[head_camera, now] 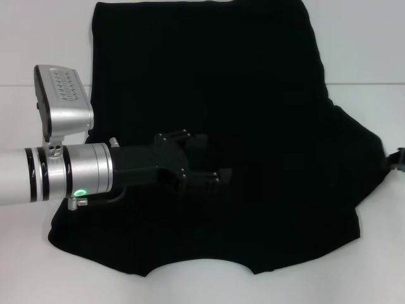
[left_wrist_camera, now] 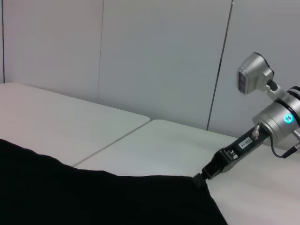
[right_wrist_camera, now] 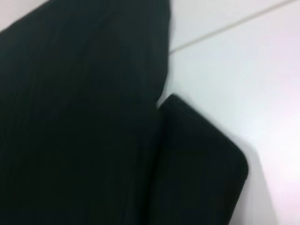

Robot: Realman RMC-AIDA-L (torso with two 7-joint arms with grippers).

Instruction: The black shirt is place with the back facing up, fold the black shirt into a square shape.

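Shirt: black shirt [head_camera: 253, 126] spread across my white counter [head_camera: 38, 50].
Left pincer [head_camera: 218, 177]: over the shirt's middle; black on black, can't tell its spread.
Right pincer [left_wrist_camera: 202, 177]: pinching the sleeve edge, probably.

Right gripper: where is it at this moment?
In the head view, the right gripper sits at the far right edge, at the black shirt's right sleeve tip on the white table.

one black shirt [head_camera: 253, 114], two tools (left tool [head_camera: 212, 176], right tool [left_wrist_camera: 202, 177]), one white table [head_camera: 38, 44]

Even, bright light, soft shadows; the black shirt [head_camera: 253, 126] swallows detail, and the right wrist view is blurred.
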